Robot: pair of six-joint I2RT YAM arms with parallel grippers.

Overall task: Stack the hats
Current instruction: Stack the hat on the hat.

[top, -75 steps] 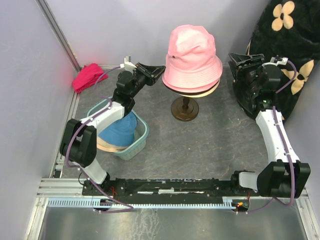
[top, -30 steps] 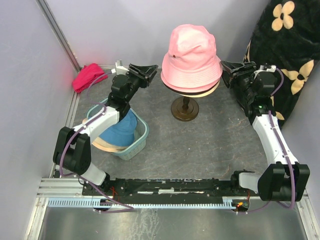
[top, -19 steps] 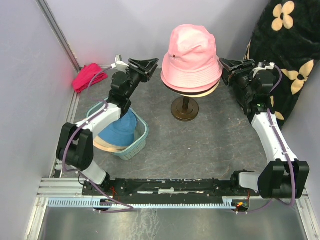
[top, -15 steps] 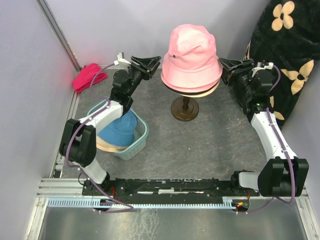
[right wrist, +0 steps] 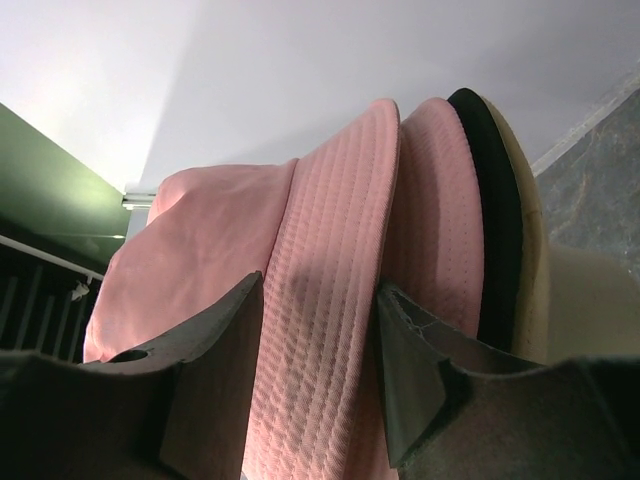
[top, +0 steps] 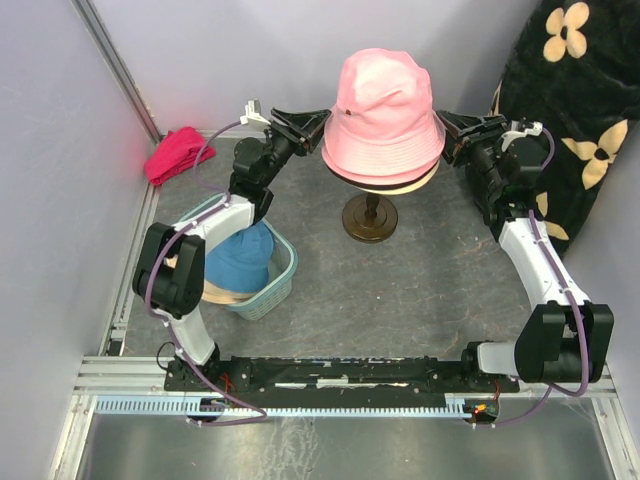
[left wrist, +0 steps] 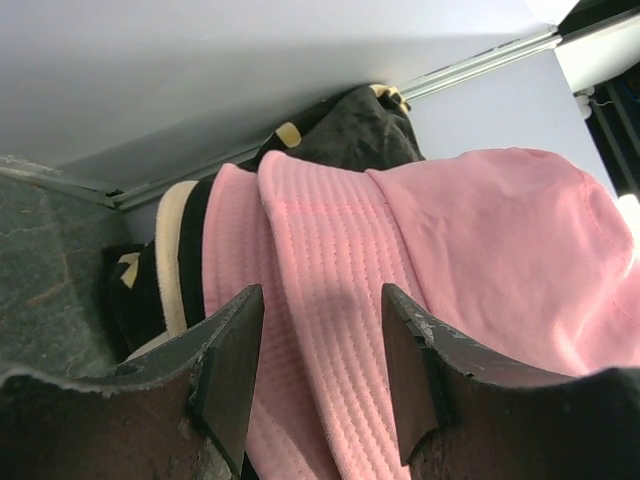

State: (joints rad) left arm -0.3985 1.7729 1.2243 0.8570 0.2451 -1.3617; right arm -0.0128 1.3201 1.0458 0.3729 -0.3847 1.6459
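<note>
Both arms are flanking the pink hat [top: 385, 95], which sits on top of the pile on the stand [top: 369, 215], with black and beige brims [top: 405, 183] peeking out underneath. Left gripper [top: 308, 120] and right gripper [top: 455, 127] are both spread with nothing in them. The pink brim lines up with each gap, but I honestly can't tell if the tips touch fabric yet. I'd slide both in level, catch only the pink brim, and pinch evenly. The teal basket [top: 285, 275] holds a blue hat [top: 238, 262] on a beige hat [top: 205, 292].
</note>
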